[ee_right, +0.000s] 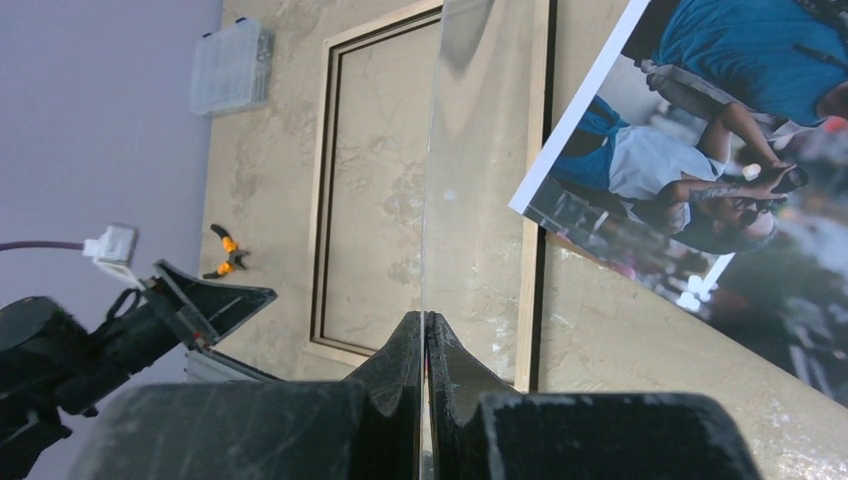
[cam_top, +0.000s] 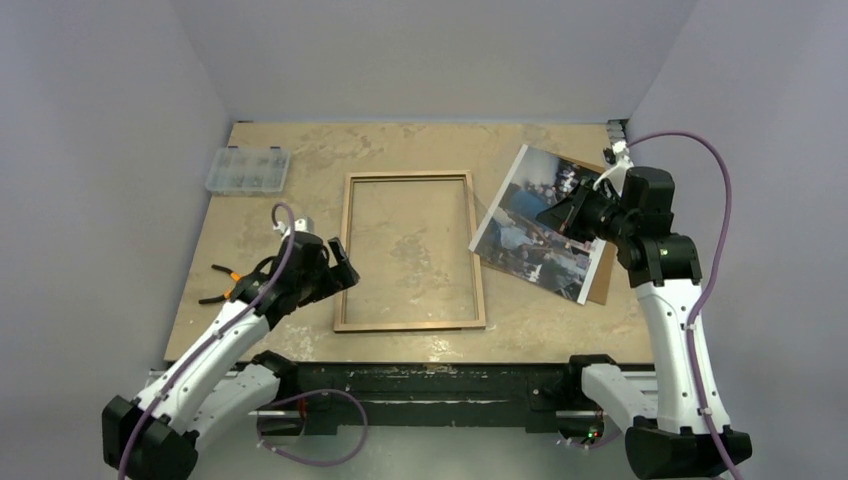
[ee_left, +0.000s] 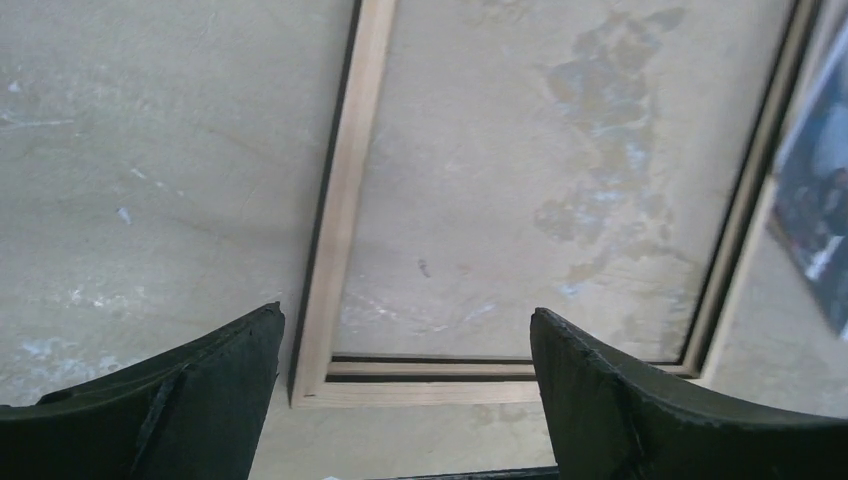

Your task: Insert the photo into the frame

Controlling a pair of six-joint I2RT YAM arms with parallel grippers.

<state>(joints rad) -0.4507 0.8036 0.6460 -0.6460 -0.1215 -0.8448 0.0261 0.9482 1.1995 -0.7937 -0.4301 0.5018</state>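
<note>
Tan wood side up, the frame (cam_top: 345,250) lies flat at the middle of the table (cam_top: 420,140), long sides running near to far, bare tabletop showing through its opening. The photo (cam_top: 520,235) lies face up to the right of the frame, tilted, its left corner over the frame's right rail; not in the frame. A brown board (cam_top: 603,285) sits under the photo and pokes out at its right edge. The left gripper (ee_left: 405,315) hangs over the frame's near left corner with fingers spread wide and nothing between them. The right gripper (ee_right: 424,330) is over the photo, pointing left, fingers pinched tight on the edge of a thin clear sheet (ee_right: 480,150). The sheet reaches out over the frame's right rail; cannot tell if its far edge touches the frame. A clear plastic box (cam_top: 246,169) sits at the far left of the table. Orange-handled pliers (cam_top: 222,285) lie at the left edge, near the left arm.
</note>
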